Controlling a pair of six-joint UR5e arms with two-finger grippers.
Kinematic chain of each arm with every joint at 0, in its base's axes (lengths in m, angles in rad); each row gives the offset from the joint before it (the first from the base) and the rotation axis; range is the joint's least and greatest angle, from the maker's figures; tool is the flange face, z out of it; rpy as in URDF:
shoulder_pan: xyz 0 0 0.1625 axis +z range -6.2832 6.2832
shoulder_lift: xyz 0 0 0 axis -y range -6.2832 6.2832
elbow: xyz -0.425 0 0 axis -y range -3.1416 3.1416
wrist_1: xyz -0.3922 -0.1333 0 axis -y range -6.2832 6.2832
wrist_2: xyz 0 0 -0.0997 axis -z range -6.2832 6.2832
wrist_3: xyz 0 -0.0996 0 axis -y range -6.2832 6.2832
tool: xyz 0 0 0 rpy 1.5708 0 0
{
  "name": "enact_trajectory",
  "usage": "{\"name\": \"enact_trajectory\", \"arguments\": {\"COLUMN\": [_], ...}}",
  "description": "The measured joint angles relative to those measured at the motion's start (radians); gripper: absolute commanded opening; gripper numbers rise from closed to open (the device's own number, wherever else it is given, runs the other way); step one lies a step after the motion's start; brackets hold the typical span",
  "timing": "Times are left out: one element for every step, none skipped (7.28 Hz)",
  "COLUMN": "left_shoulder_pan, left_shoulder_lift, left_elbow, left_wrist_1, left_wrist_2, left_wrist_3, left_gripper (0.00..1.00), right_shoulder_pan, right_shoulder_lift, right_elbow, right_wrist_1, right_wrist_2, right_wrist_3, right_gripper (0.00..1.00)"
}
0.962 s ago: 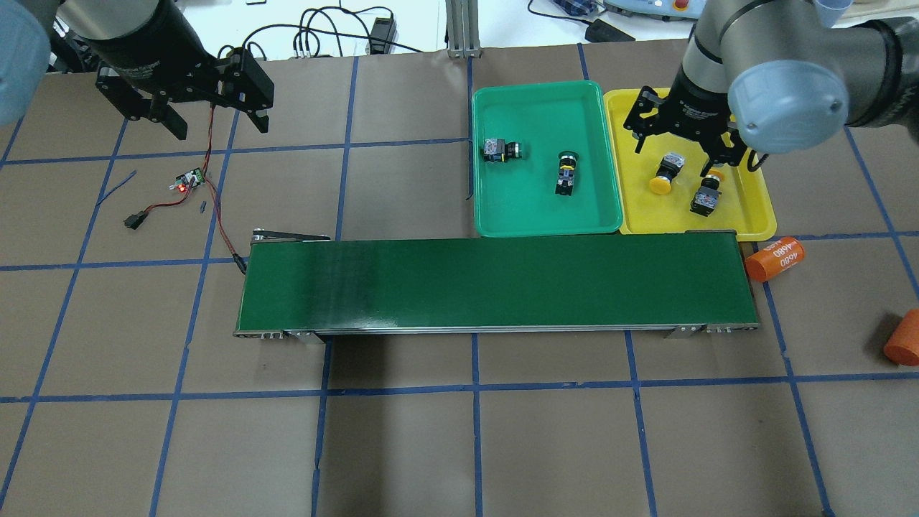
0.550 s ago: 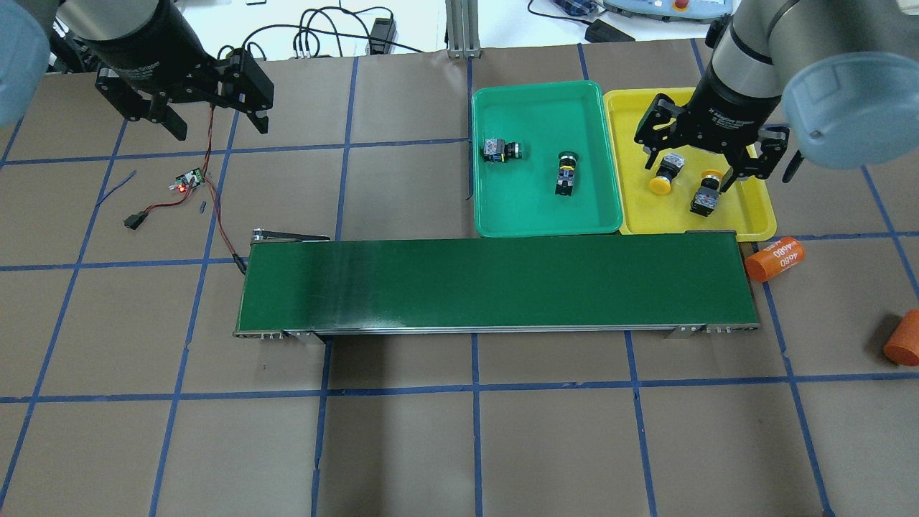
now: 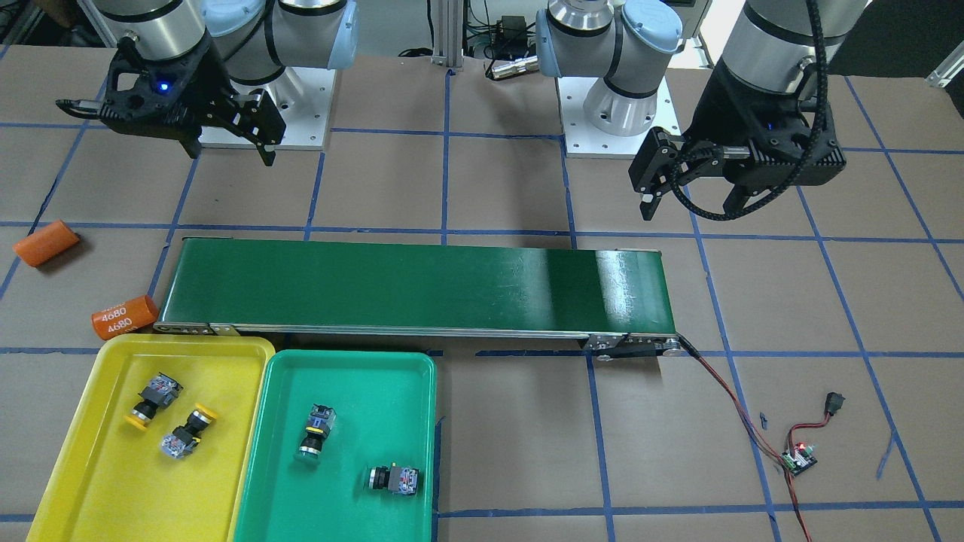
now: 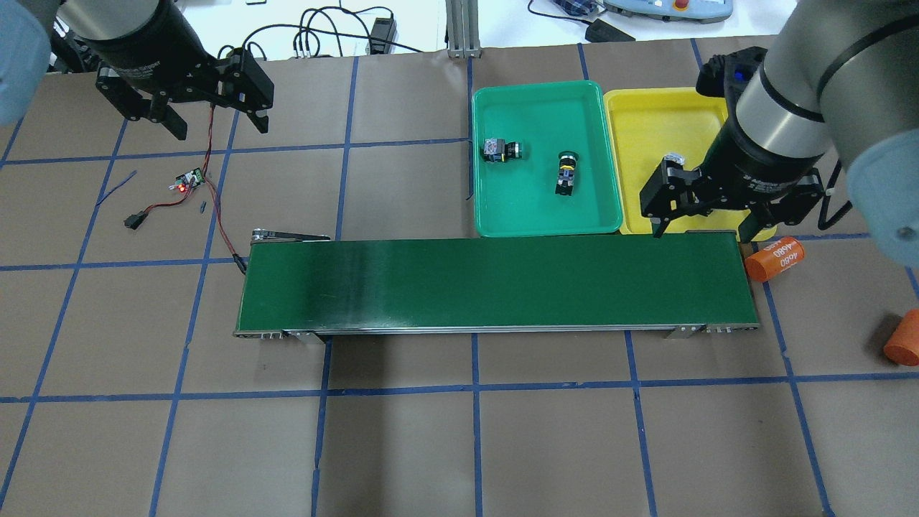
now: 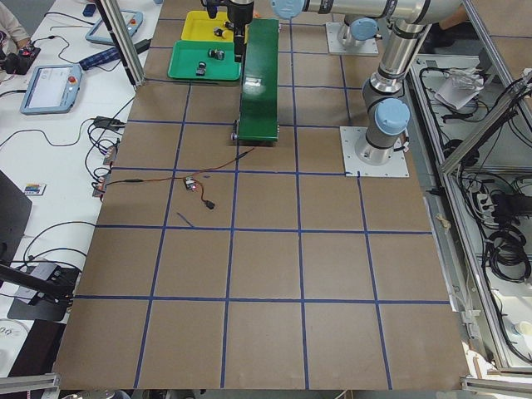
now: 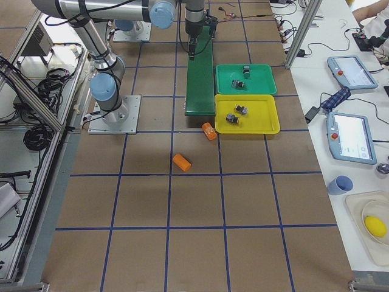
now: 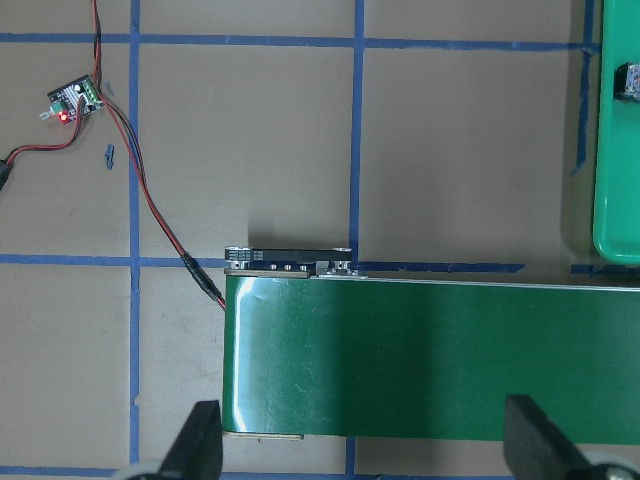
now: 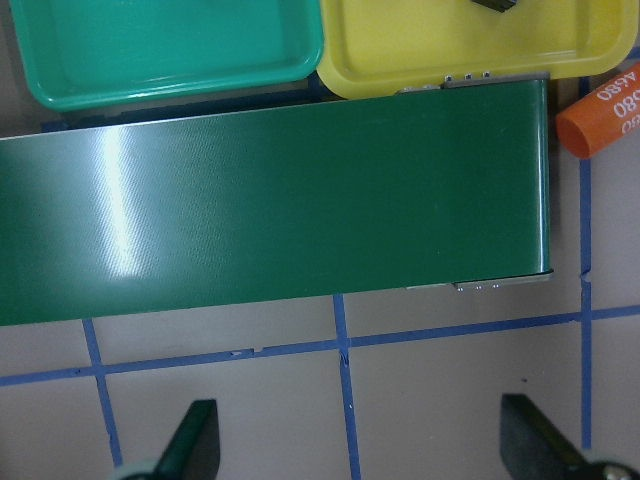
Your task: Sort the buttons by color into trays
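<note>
Two yellow buttons [image 3: 153, 399] [image 3: 188, 431] lie on their sides in the yellow tray [image 3: 90, 467]. Two green buttons [image 3: 315, 430] [image 3: 393, 478] lie in the green tray [image 3: 339, 376], and both also show in the overhead view [image 4: 501, 149] [image 4: 566, 174]. My right gripper [image 4: 707, 224] is open and empty, high over the yellow tray's [image 4: 646, 115] near edge and the belt's right end; the arm hides most of that tray from overhead. My left gripper [image 4: 217, 123] is open and empty, high over the table's far left.
A long dark green conveyor belt [image 4: 495, 283] runs across the table in front of the trays. Two orange cylinders [image 4: 774, 258] [image 4: 903, 337] lie by its right end. A small circuit board [image 4: 190, 179] with red wires lies under my left gripper.
My right gripper has drawn back from over the yellow buttons toward the belt's right end, staying open and empty. The left arm and the buttons have not moved.
</note>
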Motion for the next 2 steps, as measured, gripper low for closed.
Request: {"name": "enact_trajectory", "arguments": {"left_shoulder_pan": [0.000,0.000], "left_shoulder_lift": [0.000,0.000], "left_elbow": [0.000,0.000], "left_wrist_1": [0.000,0.000], "left_wrist_2": [0.000,0.000], "left_wrist_3": [0.000,0.000], "left_gripper": [1.00,1.00], "right_shoulder_pan": [-0.001,-0.002], "right_shoulder_lift": [-0.029,-0.040], "right_elbow": [0.015,0.019], "right_wrist_1": [0.000,-0.004], "right_wrist_2": [-0.003,-0.002], "right_wrist_3": [-0.008,-0.016], "right_gripper": [1.00,1.00]}}
